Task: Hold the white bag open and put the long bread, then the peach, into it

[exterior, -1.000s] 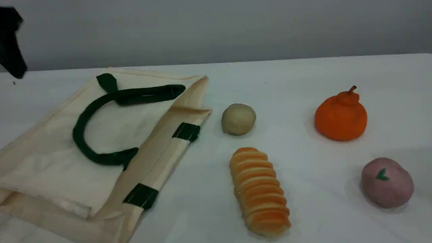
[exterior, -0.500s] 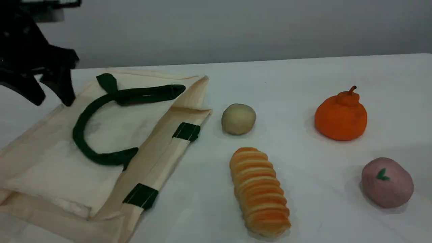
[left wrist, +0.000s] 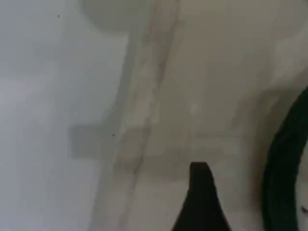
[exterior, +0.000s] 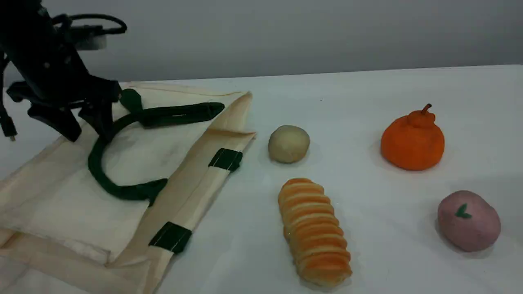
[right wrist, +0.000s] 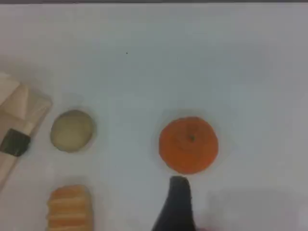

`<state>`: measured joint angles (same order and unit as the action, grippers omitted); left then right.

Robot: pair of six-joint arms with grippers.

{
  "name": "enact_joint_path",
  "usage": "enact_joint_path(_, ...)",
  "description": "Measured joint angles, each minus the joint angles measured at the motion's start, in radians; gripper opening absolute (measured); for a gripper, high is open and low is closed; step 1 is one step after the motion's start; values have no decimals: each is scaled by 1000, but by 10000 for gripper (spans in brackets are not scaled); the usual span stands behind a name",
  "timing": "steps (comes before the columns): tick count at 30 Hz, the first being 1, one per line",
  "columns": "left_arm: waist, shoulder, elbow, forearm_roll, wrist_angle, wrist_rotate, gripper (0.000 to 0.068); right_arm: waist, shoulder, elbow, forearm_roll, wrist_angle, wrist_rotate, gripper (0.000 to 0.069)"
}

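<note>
Left claw: both fingers point down and stand wide apart, gripping nothing. It hangs over the far left part of the cream-white canvas tote bag, which lies flat on the white table. The right-hand finger of this claw overlaps the curve of the dark green strap handle; the left wrist view shows the handle just right of the fingertip. The fingertips do not touch the canvas.

The ridged golden-orange toy loaf lies well to the right of the left claw and nearer the camera, beyond the bag's open edge. The dull pink rounded toy peach sits farther right still, well apart from the claw.

Right claw: one dark fingertip shows. It is spread wide and carries nothing, above bare table. The orange toy fruit with a stem knob sits just ahead of it. The small round beige ball and the loaf lie off to its left.
</note>
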<state>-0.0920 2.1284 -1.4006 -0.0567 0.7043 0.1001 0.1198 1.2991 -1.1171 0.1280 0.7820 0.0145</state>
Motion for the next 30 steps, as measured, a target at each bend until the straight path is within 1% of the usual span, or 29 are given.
enact_joint_path(5,-17,24,-4,-7,-17,0,472,0,-1,0,0,0,0,586)
enact_joint_path(12,-35,49,-8,6,-22,0,471,0,-1,0,0,-2,0,586)
enact_joint_path(15,-35,49,-8,4,-23,0,451,0,-1,0,0,-2,0,586)
enact_joint_path(19,-36,50,-8,1,-23,0,378,0,-1,0,0,-2,0,586)
enact_joint_path(22,-36,50,-8,1,-23,0,296,0,0,0,0,-2,0,586)
enact_joint_path(25,-36,50,-8,1,-24,0,193,0,0,0,0,-2,0,586)
enact_joint_path(28,-36,50,-8,0,-24,0,108,0,0,0,0,-1,0,586)
enact_joint_path(30,-36,51,-8,-3,-24,0,94,0,0,0,0,0,0,586)
